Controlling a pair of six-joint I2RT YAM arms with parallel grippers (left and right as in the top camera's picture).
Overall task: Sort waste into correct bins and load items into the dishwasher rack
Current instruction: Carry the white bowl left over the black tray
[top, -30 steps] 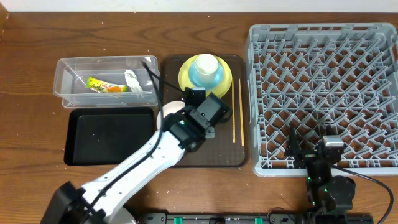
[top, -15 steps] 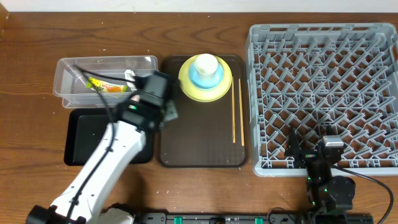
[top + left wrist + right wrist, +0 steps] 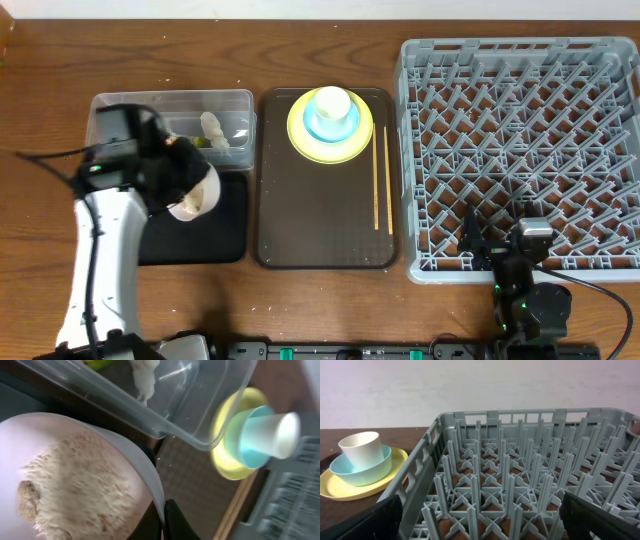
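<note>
Holding the round white bowl (image 3: 193,196) by its rim, the left end effector (image 3: 164,521) is closed on the wall, with one dark finger showing outside it in the left wrist view. The bowl is tilted, still carries a mound of pale rice-like food scraps (image 3: 70,485), and hangs above the far part of the shallow black rectangular tray (image 3: 205,245), just in front of the clear rectangular plastic tub (image 3: 235,100), where a crumpled white tissue (image 3: 212,128) lies. The step in hand looks like emptying the scraps, so what matters is that the bowl's mouth stays over the black tray and not over the tub's wall. The large square grey plastic rack (image 3: 520,60) lies well to the bowl's right, beyond the dark brown serving tray (image 3: 320,235), which bears the round yellow plate (image 3: 298,140), the light blue bowl (image 3: 318,128) and the small white cup (image 3: 332,104) in a stack. The thin wooden chopsticks (image 3: 383,180) lie on it with their long axis running near to far. The right end effector (image 3: 480,522), fingers spread wide and empty, sits at the rack's near edge above the wooden desk (image 3: 50,60), nearer the rack than the left arm.
</note>
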